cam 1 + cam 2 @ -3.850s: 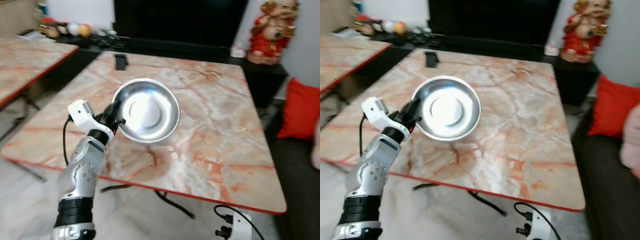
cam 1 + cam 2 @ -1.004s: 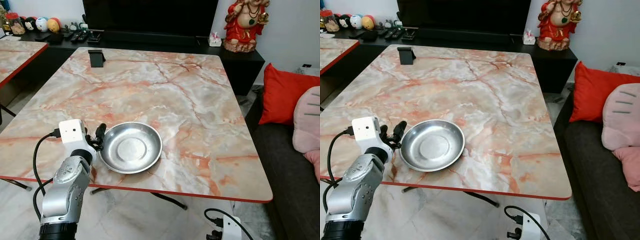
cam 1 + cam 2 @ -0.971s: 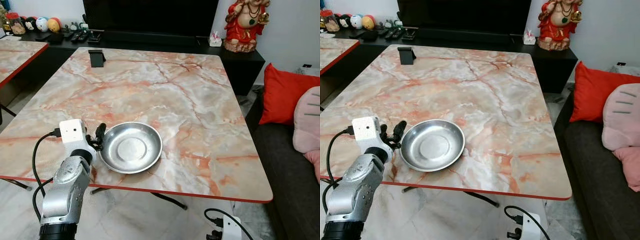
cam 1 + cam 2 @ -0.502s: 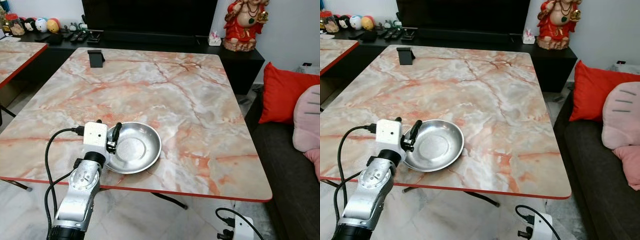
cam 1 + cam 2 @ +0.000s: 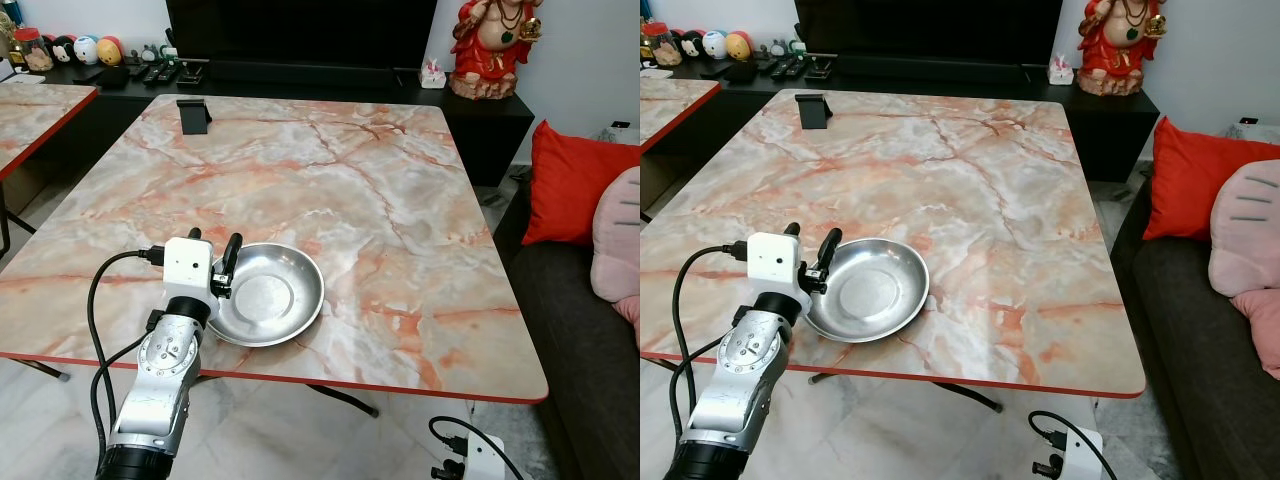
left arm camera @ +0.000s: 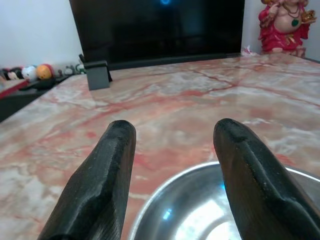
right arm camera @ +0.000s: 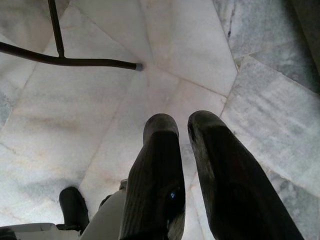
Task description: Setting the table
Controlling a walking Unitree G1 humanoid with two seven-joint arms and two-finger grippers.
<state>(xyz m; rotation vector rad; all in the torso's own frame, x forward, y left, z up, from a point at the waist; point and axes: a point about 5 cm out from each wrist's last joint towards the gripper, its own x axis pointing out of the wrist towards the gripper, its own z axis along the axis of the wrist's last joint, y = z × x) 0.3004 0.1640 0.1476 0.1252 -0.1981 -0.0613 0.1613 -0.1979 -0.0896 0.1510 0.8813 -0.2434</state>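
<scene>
I've got the left pincer (image 5: 222, 262) parked at the steel bowl's (image 5: 268, 294) near-left rim, fingers spread apart and gripping nothing. On the left wrist cam the right black finger sits over the bowl, the left one over bare tabletop, bowl edge curving between and just beyond them; can't tell if the right one touches the metal. Bowl sits upright and flat on the tabletop (image 5: 400, 210), close to its front edge, near the middle of that edge.

Right pincer (image 7: 180, 131) hangs idle below the tabletop, pointing at the pale tiled floor (image 7: 100, 110), fingers near-closed with a thin gap, nothing between them. A black table foot (image 7: 70, 61) shows on the floor past it.

Tabletop is pink-orange marble pattern with a red edge band. Small black stand (image 5: 193, 114) at its far-left corner, well apart from the bowl. Beyond the far edge: dark TV unit (image 5: 300, 35), red figurine (image 5: 488, 45) to its right. Right of the tabletop: dark sofa with a red cushion (image 5: 575, 180) and a pink one (image 5: 1245, 240). Second matching tabletop (image 5: 30, 110) off to the left.
</scene>
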